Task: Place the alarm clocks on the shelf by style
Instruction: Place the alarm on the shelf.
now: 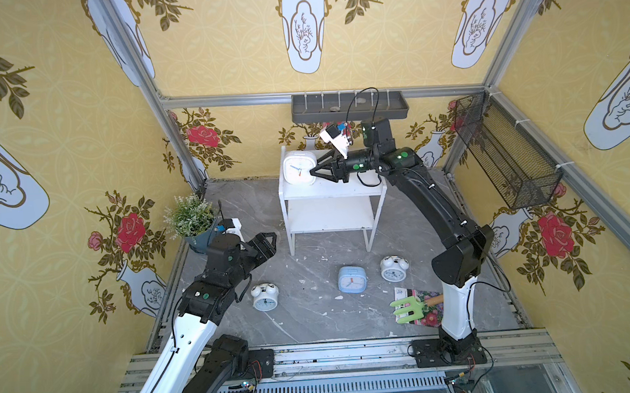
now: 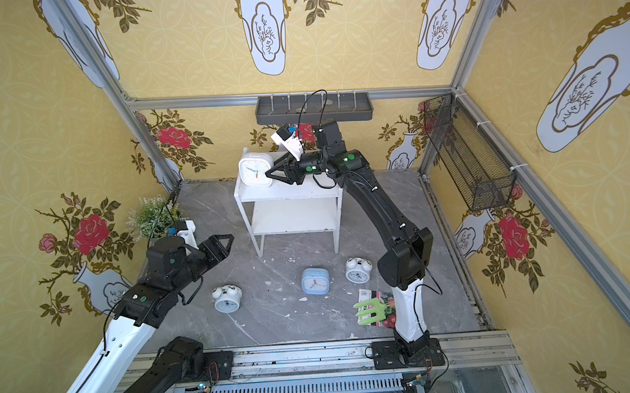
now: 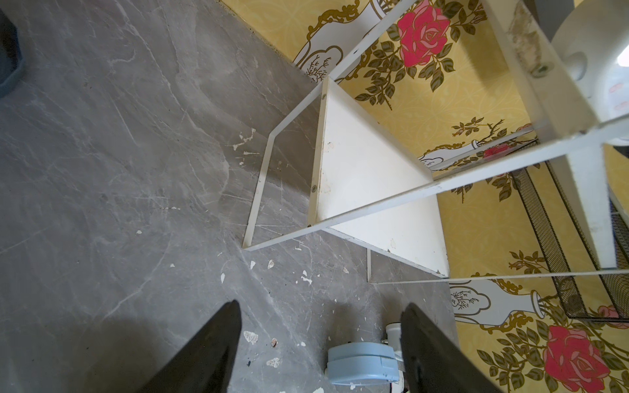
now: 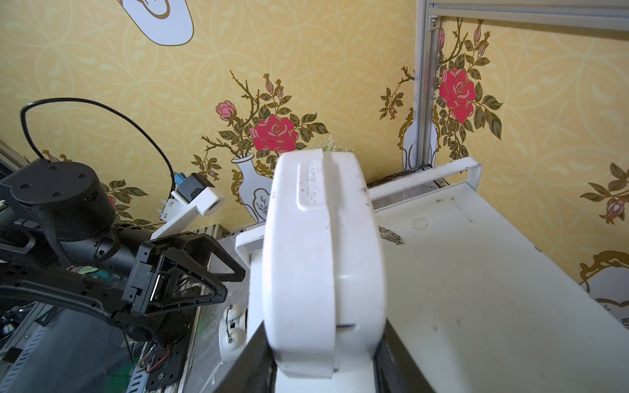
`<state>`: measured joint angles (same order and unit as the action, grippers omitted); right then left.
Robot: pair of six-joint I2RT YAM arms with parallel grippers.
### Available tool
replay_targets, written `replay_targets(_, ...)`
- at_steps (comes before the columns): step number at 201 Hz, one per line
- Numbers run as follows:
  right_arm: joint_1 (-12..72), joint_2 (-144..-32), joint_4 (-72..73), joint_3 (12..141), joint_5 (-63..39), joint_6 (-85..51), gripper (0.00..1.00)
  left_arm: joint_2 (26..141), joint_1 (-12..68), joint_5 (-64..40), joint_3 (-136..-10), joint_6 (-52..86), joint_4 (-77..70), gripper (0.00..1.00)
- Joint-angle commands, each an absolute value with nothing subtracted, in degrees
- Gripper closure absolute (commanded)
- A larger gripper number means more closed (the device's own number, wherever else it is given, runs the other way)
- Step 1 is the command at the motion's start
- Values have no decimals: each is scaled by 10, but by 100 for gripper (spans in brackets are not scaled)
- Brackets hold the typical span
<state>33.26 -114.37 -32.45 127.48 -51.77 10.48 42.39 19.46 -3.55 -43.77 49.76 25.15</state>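
- Standing upright on the top board of the shelf (image 1: 346, 191), at its left end: the white square clock (image 1: 299, 167), with its face toward the front.
- The right gripper (image 1: 314, 169) reaches in from the side. Its fingers (image 4: 252, 357) lie against both sides of that clock, opening to let it go.
- The light blue clock (image 1: 352, 279) lies on the tabletop (image 1: 311, 321) in front of the shelf, between the left twin-bell clock (image 1: 265, 297) and the right twin-bell clock (image 1: 394, 268), all three apart.
- The left gripper (image 1: 272, 245) hangs above the tabletop, jaws parted, nothing between them.

You see smooth, glossy plastic on the white square clock (image 4: 323, 265), scuffed matt paint on the shelf (image 4: 476, 272), and a grey marble-look tabletop (image 3: 136, 170), chipped in spots.
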Motion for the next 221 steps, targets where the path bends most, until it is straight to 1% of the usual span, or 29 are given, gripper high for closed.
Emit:
replay_targets(1,331,-1138,-318,1270,-501,111,54,425,194,-43,-435,489,228,22)
replay_targets(20,331,-1135,-318,1268,-496,113,50,425,194,-43,-434,488,226,22)
replay_targets(39,331,-1134,-316,1267,-490,113,41,426,195,-44,-434,488,224,22)
replay_targets(114,330,-1125,-323,1267,-480,121,38,427,194,-51,-435,483,215,22)
replay_targets(142,334,-1101,-321,1240,-471,122,33,429,194,-56,-432,484,211,22)
replay_targets(158,335,-1061,-294,1193,-440,119,30,427,194,-61,-427,488,209,21)
replay_targets(180,337,-986,-262,1118,-380,105,23,423,194,-63,-420,490,213,20)
replay_targets(206,356,-900,-278,1061,-308,99,23,420,194,-54,-411,487,225,21)
replay_targets(221,400,-847,-297,1023,-239,100,23,415,194,-49,-405,489,231,21)
